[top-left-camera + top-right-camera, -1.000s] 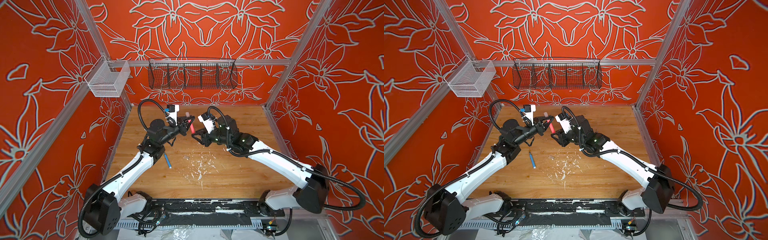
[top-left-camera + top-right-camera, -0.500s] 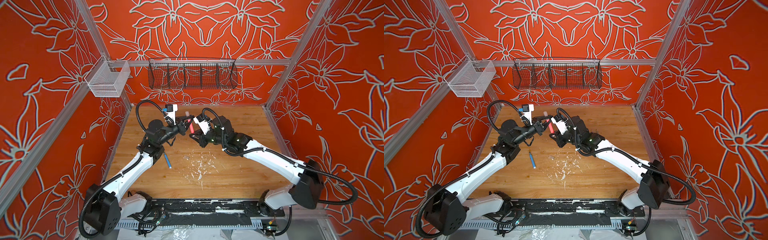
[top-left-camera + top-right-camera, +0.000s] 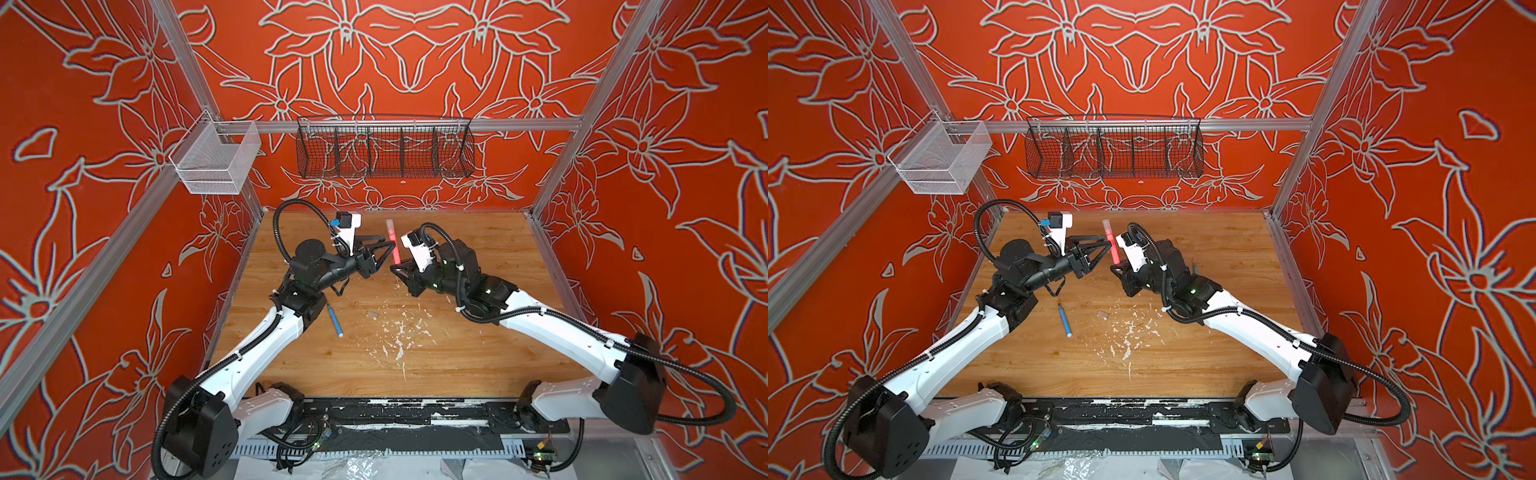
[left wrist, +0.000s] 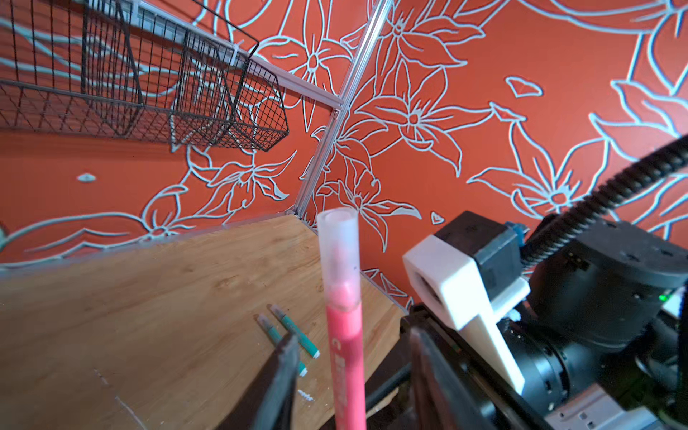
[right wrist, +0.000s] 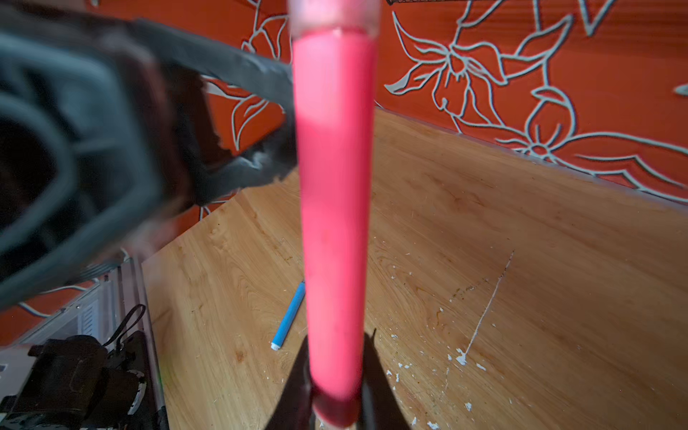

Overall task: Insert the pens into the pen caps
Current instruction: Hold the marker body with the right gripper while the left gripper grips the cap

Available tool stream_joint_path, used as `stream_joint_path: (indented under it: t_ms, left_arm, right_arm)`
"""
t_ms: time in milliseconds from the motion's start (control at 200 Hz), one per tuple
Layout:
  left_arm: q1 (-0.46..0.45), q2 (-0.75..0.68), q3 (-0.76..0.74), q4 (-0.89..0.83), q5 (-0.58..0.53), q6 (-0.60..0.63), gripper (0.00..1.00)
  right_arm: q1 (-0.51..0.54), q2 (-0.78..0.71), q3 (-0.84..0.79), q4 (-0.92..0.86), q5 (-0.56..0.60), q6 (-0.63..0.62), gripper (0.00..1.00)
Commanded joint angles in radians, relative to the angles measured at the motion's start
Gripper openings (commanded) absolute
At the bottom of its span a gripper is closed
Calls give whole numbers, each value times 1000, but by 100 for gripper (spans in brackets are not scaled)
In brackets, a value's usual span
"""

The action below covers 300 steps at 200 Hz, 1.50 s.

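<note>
Clearly the right pincer (image 3: 394,269) is clenched on the lower end of the upright red-pink pen (image 3: 395,253), whose top wears a translucent cap (image 3: 390,229). Just above it, the left pincer (image 3: 388,244) stands released, its jaws flanking the pen with gaps. The blue pen (image 3: 334,320) lies on the surface (image 3: 478,357), well apart from both.

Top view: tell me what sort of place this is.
Probably a robot lab cell: left arm and right arm at a table, aluminium frame with orange panels around it, wire basket hanging behind.
</note>
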Motion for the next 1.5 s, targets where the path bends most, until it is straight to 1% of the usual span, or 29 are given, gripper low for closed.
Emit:
stream_joint_path:
  t_ms: [0, 125, 255, 425, 580, 696, 831, 881, 901, 956, 1016, 1081, 1351, 1431, 1496]
  left_arm:
    - [6, -23, 35, -34, 26, 71, 32]
    - [6, -11, 39, -36, 40, 70, 32]
    - [6, 19, 51, -44, 73, 60, 45]
    - [6, 51, 44, 1, 88, 10, 45]
    - [6, 61, 37, 31, 97, -15, 37]
    - [6, 69, 31, 44, 92, -29, 27]
    - [6, 71, 25, 65, 86, -43, 26]
    - [6, 74, 25, 73, 91, -48, 24]
    - [6, 73, 23, 73, 91, -52, 22]
    - [6, 75, 22, 82, 95, -55, 14]
    - [6, 76, 22, 83, 98, -59, 10]
    - [6, 76, 24, 84, 106, -59, 0]
    - [6, 69, 25, 81, 105, -54, 0]
    - [6, 70, 23, 82, 97, -54, 0]
    - [6, 71, 22, 83, 87, -55, 0]
  right_arm:
    - [-2, -43, -12, 44, 38, -27, 0]
    - [-2, -52, -19, 45, 39, -32, 0]
    - [2, -59, -29, 61, 35, -24, 0]
    - [24, -52, -35, 79, 23, -17, 0]
    - [38, -45, -36, 84, 22, -23, 0]
    - [48, -37, -30, 81, 18, -29, 0]
    - [56, -21, -22, 72, 11, -35, 0]
    - [59, -18, -22, 74, 16, -37, 0]
    - [60, -17, -21, 75, 16, -37, 0]
    - [60, -14, -17, 73, 17, -37, 0]
    - [62, -14, -14, 75, 20, -37, 0]
    - [62, -15, -13, 78, 25, -37, 0]
    - [66, -17, -7, 73, 35, -27, 0]
    - [65, -25, -5, 67, 54, -22, 19]
    - [66, -35, -3, 62, 77, -22, 30]
